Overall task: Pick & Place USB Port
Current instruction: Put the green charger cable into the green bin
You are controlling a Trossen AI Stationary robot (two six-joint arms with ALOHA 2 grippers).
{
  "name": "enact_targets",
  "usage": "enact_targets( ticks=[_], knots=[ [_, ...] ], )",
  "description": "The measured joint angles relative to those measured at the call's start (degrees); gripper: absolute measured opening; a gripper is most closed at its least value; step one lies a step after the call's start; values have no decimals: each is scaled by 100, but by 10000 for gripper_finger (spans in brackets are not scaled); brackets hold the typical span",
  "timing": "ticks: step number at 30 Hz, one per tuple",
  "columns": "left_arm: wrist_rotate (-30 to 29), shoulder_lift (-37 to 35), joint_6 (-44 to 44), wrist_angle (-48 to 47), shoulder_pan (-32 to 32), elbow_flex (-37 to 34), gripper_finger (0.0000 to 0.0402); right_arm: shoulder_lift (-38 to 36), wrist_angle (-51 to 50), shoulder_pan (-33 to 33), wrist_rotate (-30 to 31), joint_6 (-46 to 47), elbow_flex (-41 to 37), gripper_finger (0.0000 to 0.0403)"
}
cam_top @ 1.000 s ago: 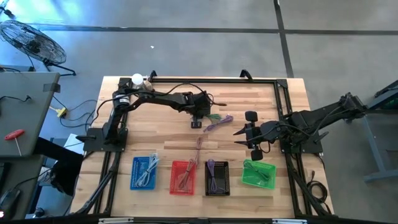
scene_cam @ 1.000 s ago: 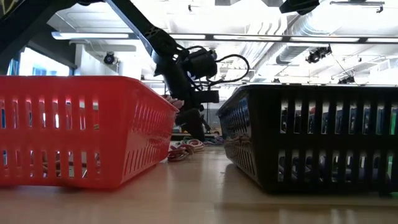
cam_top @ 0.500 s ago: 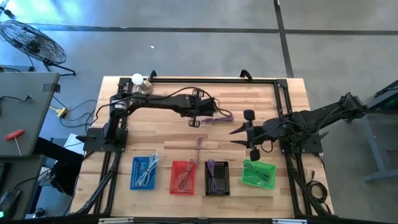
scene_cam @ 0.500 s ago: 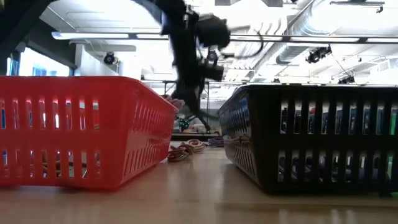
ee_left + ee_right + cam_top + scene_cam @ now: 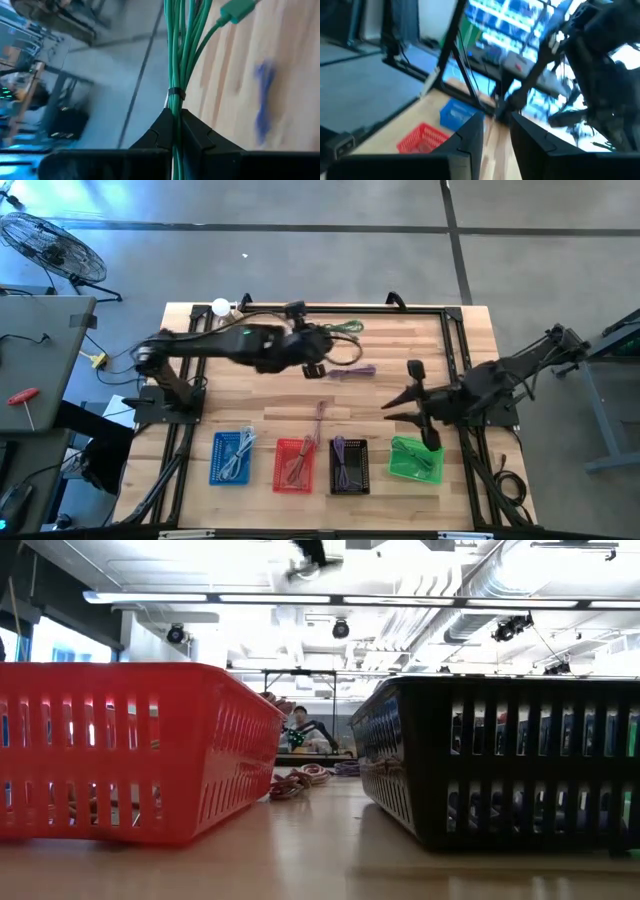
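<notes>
Clamping a green cable (image 5: 176, 60) above the table's (image 5: 430, 345) far side, the left gripper (image 5: 175, 131) hangs near a purple cable (image 5: 352, 370), while the right gripper (image 5: 412, 412), fingers slightly parted, holds nothing beside the green basket (image 5: 416, 459).

A round wire-guard fan (image 5: 55, 246) stands on the grey floor, well off the table's far left corner. Beside it, a grey side bench (image 5: 35, 360) carries a red-handled tool (image 5: 24, 398) (small, hard to say which kind). In the low view, ceiling light strips (image 5: 330, 598) glow overhead, and a person (image 5: 298, 726) sits far back.
</notes>
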Motion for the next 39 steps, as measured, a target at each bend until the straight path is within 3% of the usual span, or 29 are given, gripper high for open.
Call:
enact_targets(
  ticks=[5, 9, 13, 24, 29, 35, 39],
  knots=[
    [402, -556, -390, 1115, -678, -85, 7, -158, 49, 161, -330, -112, 0, 73],
    [1484, -698, -232, 2236, -1107, -138, 7, -105, 203, 155, -902, -173, 0, 72],
    [2228, -540, 4, 2786, -1449, -147, 7, -18, 515, 165, -768, -343, 0, 83],
    [3072, 301, 425, 3596, -1754, -151, 7, 183, 669, 177, -450, -320, 0, 221],
    [3227, 478, 556, 3849, -1649, -151, 7, 341, 736, 177, -498, -163, 0, 254],
    [3539, 508, 339, 3857, -1382, -149, 7, 385, 850, 177, -730, -85, 0, 243],
    [3547, 528, 319, 3712, -1295, -149, 11, 382, 768, 177, -720, -55, 0, 185]
  ],
)
